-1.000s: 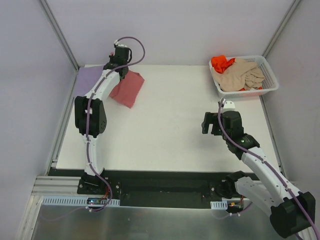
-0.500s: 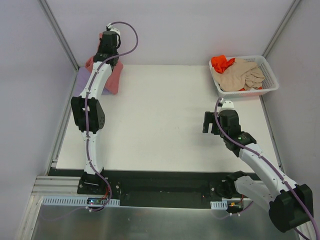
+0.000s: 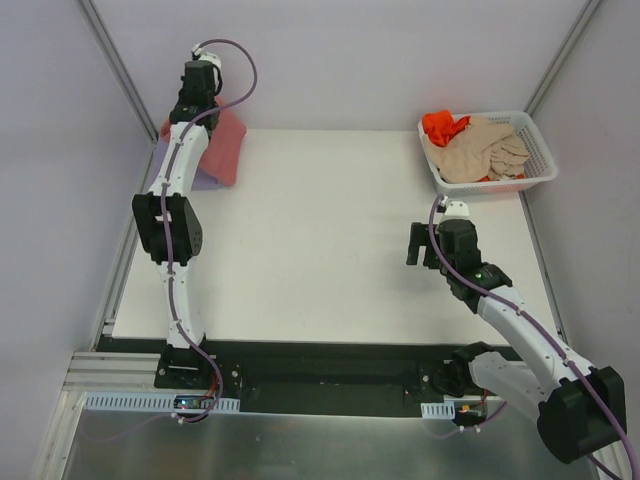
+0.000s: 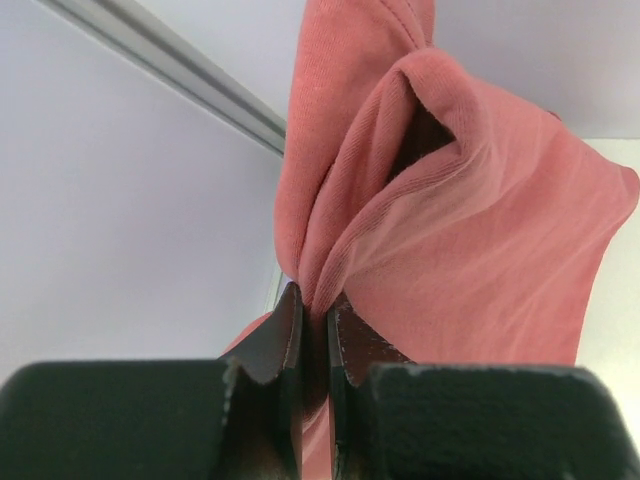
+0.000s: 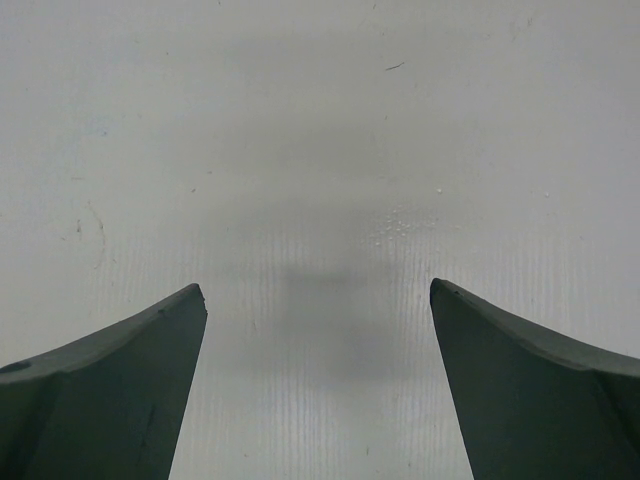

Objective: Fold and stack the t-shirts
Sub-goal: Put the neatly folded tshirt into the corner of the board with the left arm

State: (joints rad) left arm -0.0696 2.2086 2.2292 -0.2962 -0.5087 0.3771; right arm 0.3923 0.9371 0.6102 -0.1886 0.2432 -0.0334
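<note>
My left gripper (image 3: 190, 118) is shut on the rose-red t-shirt (image 3: 226, 148) and holds it at the table's far left corner, over the lavender-purple t-shirt (image 3: 203, 181), of which only a small edge shows. In the left wrist view the red cloth (image 4: 470, 230) is pinched between the shut fingers (image 4: 314, 310) and hangs bunched beyond them. My right gripper (image 3: 422, 246) is open and empty above bare table right of centre; its wrist view shows only the white surface (image 5: 318, 295). The beige t-shirt (image 3: 483, 148) and orange t-shirt (image 3: 441, 124) lie in the basket.
The white mesh basket (image 3: 541, 152) stands at the far right corner of the table. Grey walls with metal frame posts (image 3: 117, 62) close in the left, back and right sides.
My left arm has swung the red t-shirt back and to the left, from beside the purple one to over it at the far corner. The right gripper has barely moved.
</note>
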